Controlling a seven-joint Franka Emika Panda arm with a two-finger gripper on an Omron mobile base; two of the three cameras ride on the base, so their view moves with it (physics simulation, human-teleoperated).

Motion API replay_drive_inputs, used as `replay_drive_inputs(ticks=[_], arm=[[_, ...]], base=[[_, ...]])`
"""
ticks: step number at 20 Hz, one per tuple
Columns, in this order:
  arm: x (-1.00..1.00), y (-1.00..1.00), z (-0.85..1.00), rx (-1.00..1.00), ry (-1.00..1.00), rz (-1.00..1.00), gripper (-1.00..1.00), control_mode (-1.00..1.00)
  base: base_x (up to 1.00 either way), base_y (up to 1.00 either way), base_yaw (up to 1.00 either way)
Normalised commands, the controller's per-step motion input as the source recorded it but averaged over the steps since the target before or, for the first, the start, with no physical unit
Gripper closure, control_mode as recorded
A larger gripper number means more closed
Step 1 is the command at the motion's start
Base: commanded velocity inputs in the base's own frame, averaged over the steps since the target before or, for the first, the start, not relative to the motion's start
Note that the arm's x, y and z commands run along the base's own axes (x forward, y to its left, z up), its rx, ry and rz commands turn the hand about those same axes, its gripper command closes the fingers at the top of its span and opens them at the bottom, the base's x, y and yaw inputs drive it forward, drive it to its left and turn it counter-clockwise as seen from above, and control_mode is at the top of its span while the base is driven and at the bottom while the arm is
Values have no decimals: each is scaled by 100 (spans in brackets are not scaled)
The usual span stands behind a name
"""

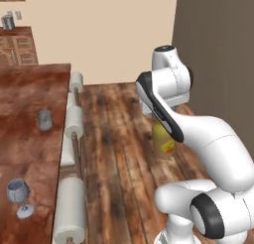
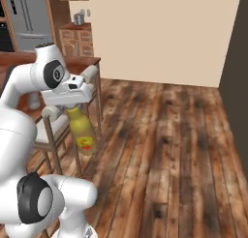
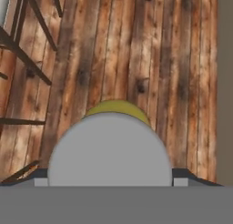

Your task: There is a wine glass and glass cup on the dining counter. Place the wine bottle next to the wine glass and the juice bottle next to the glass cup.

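Note:
My gripper is shut on the neck of the juice bottle, a stout yellow bottle with a red-orange label. The bottle hangs upright under the hand, in the air over the wooden floor beside the dining counter. In the left base view my forearm covers part of the juice bottle. In the hand view its round cap fills the space between the fingertips. The glass cup stands near the counter's right edge, and the wine glass stands nearer to me. The wine bottle is out of view.
Bar stools with white seats line the counter's right edge, with dark legs just left of the bottle. A dark wall rises at the right. Open plank floor stretches ahead. Wood cabinets stand at the back.

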Motion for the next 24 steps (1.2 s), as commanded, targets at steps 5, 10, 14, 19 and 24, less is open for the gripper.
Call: replay_drive_inputs(ticks=[5,10,14,19,24], arm=[[0,0,0,0,0,0,100,100],[0,0,0,0,0,0,100,100],[0,0,0,0,0,0,100,100],[0,0,0,0,0,0,100,100],[0,0,0,0,0,0,100,100]], base=[[67,-17,30],[65,-17,32],[64,-18,33],[60,-19,35],[55,-22,36]])
